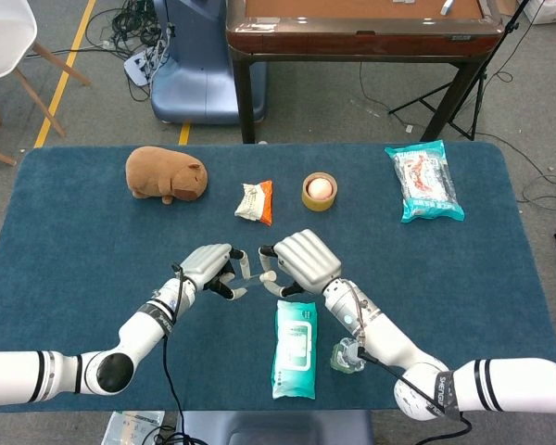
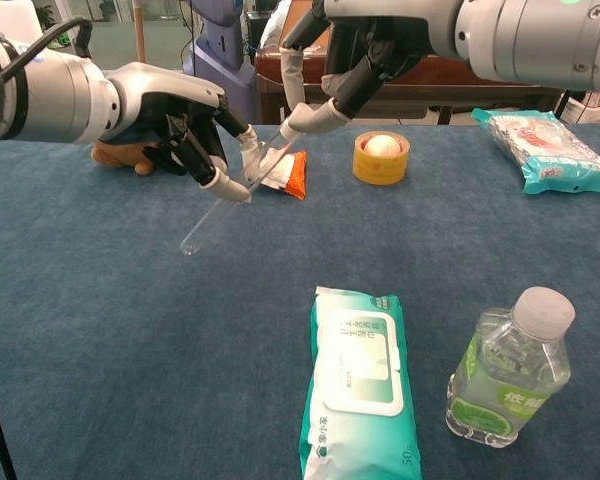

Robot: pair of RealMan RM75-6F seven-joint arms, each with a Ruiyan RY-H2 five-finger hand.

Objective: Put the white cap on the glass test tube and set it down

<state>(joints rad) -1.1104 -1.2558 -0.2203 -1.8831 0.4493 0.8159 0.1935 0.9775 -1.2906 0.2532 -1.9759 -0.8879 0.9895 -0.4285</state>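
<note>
The glass test tube (image 2: 225,197) hangs slanted above the blue table (image 2: 100,330), its closed end low and to the left. My left hand (image 2: 170,112) pinches it near the upper part. My right hand (image 2: 365,45) reaches in from above, and its fingertips (image 2: 310,118) meet the tube's open end. The white cap sits there between those fingertips and is mostly hidden by them. In the head view the left hand (image 1: 209,268) and the right hand (image 1: 301,259) face each other over the table's middle, with the tube (image 1: 245,269) between them.
A green wet-wipes pack (image 2: 358,385) and a small water bottle (image 2: 507,370) lie near the front edge below the right arm. Further back are a tape roll with an egg (image 2: 381,157), an orange-white packet (image 2: 285,172), a brown plush (image 1: 166,174) and a teal snack bag (image 1: 425,181).
</note>
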